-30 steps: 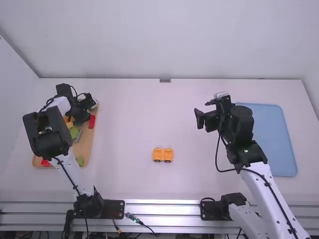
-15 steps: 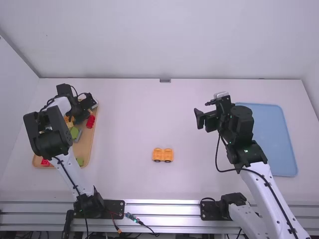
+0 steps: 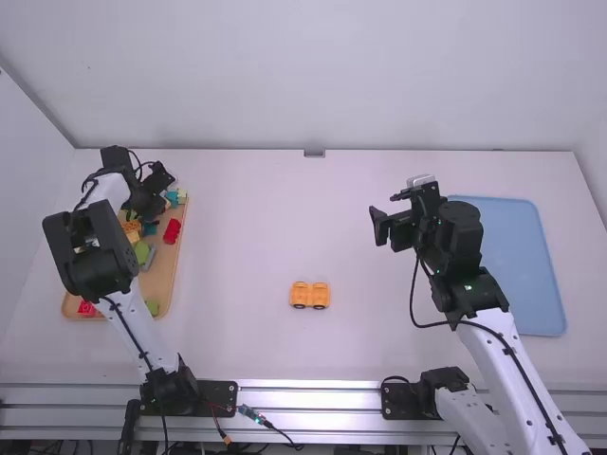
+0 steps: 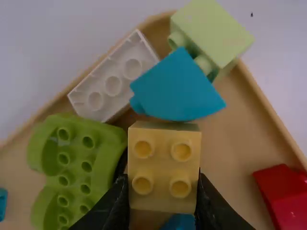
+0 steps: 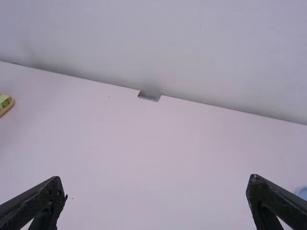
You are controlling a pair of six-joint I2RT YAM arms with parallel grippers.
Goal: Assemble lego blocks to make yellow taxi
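Over the far end of the wooden tray [image 3: 163, 305] is my left gripper [image 3: 159, 210]. In the left wrist view my left gripper [image 4: 164, 191] is shut on a pale yellow four-stud block [image 4: 164, 165], one finger against each side. A blue curved piece [image 4: 177, 88] lies right beside that block, with a pale green block [image 4: 211, 33] and a white block [image 4: 115, 79] around it. An orange wheeled base [image 3: 310, 295] rests on the middle of the table. High on the right, my right gripper [image 3: 382, 216] holds nothing; in the right wrist view my right gripper [image 5: 156, 191] stands open.
The tray also holds a red block [image 3: 172, 230], a green piece [image 4: 76, 167] and several other blocks. A blue tray [image 3: 531, 275] lies on the right of the table, beside and partly behind the right arm. The back wall [image 3: 313, 76] rises behind the table.
My left gripper has moved a little away from the camera and leftward, uncovering blue pieces in the tray. The red block has turned and shifted slightly. The right arm has kept still.
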